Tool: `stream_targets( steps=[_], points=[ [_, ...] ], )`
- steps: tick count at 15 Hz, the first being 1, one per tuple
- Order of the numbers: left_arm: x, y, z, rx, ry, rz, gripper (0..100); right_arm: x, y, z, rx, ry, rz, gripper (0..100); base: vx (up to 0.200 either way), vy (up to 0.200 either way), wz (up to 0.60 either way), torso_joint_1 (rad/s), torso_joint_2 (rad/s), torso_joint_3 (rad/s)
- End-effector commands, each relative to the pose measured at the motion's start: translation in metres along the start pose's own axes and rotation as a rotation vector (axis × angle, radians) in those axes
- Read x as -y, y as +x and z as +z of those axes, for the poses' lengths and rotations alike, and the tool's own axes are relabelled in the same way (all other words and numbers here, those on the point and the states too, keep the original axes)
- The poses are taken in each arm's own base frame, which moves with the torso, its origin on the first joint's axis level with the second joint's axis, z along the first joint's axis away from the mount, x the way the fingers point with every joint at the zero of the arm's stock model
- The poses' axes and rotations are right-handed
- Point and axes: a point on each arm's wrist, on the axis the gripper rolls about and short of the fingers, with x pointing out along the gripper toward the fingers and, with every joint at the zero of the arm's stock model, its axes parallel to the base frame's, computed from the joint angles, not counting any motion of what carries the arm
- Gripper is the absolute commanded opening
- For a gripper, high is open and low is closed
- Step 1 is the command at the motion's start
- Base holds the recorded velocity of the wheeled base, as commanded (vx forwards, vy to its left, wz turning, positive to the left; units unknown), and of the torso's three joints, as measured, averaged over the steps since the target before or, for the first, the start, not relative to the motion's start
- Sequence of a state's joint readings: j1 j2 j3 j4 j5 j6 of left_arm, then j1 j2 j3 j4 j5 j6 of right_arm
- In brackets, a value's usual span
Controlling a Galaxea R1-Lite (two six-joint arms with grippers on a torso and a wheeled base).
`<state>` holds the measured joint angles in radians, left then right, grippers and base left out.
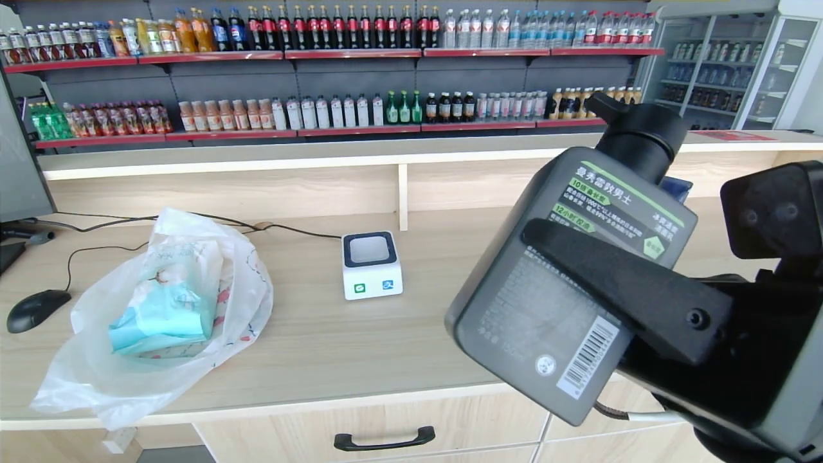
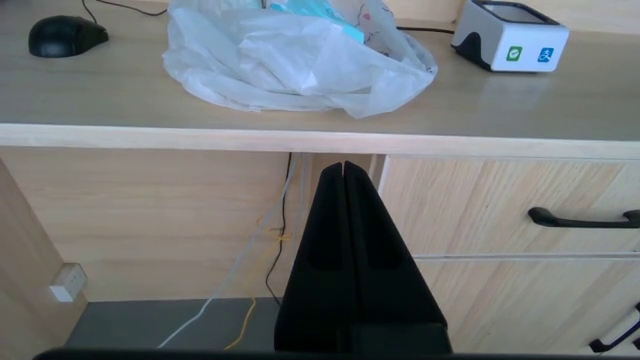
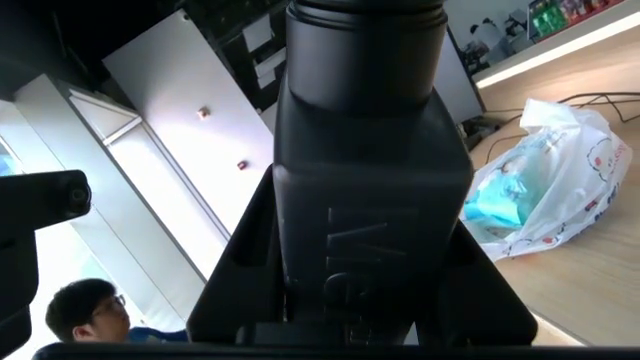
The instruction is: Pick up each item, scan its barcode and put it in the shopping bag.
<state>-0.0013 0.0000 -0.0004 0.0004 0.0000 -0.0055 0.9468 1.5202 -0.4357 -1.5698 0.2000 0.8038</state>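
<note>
The left gripper [image 2: 345, 180] is seen below the counter's [image 1: 360, 347] front edge, jaws pressed together on nothing. The dark grey bottle [image 1: 533, 315] is clamped by the right gripper [image 3: 365, 290] and held raised over the front right corner, cap end uppermost. The shopping bag [image 1: 161, 308], with teal packs inside, is laid near the front left corner. A mouse [image 1: 37, 310] is placed by the left edge, the scanner [image 1: 371, 265] at the middle. Shelves of drinks [image 1: 360, 109] are ranged behind

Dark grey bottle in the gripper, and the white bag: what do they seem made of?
Dark grey squarish bottle: probably matte plastic; dull, even surface with printed label. White translucent shopping bag: thin plastic film; crumpled, shiny folds, teal pack showing through.
</note>
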Motion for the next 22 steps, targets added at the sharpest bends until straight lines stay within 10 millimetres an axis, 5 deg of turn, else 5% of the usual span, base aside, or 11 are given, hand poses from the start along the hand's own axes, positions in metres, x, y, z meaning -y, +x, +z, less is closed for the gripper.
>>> stream_targets(
  steps=[1, 5, 8, 13, 17, 22],
  points=[
    [0.0, 0.0, 0.0, 0.0, -0.001, 0.0, 0, 0.01, -0.008, -0.012, -0.057, -0.039, -0.046, 0, 0.0, 0.0, 0.0, 0.0, 0.0, 0.0],
    [0.0, 0.0, 0.0, 0.0, -0.001, 0.0, 0, 0.037, -0.009, -0.032, -0.141, -0.181, -0.145, 0, 0.0, 0.0, 0.0, 0.0, 0.0, 0.0],
    [0.0, 0.0, 0.0, 0.0, -0.001, 0.0, 0, 0.077, -0.012, -0.045, -0.197, -0.492, -0.339, 0, 0.0, 0.0, 0.0, 0.0, 0.0, 0.0],
    [0.0, 0.0, 0.0, 0.0, -0.001, 0.0, 0, 0.091, -0.023, -0.035, -0.189, -0.806, -0.528, 0, 0.0, 0.0, 0.0, 0.0, 0.0, 0.0],
    [0.0, 0.0, 0.0, 0.0, -0.004, 0.0, 0, 0.109, -0.044, -0.031, -0.235, -0.858, -0.683, 0, 0.0, 0.05, 0.0, -0.002, 0.0, 0.001],
    [0.0, 0.0, 0.0, 0.0, -0.011, 0.003, 0, 0.11, -0.039, -0.018, -0.18, -0.887, -0.697, 0, 0.0, 0.2, 0.0, 0.006, 0.0, -0.001]
  ],
)
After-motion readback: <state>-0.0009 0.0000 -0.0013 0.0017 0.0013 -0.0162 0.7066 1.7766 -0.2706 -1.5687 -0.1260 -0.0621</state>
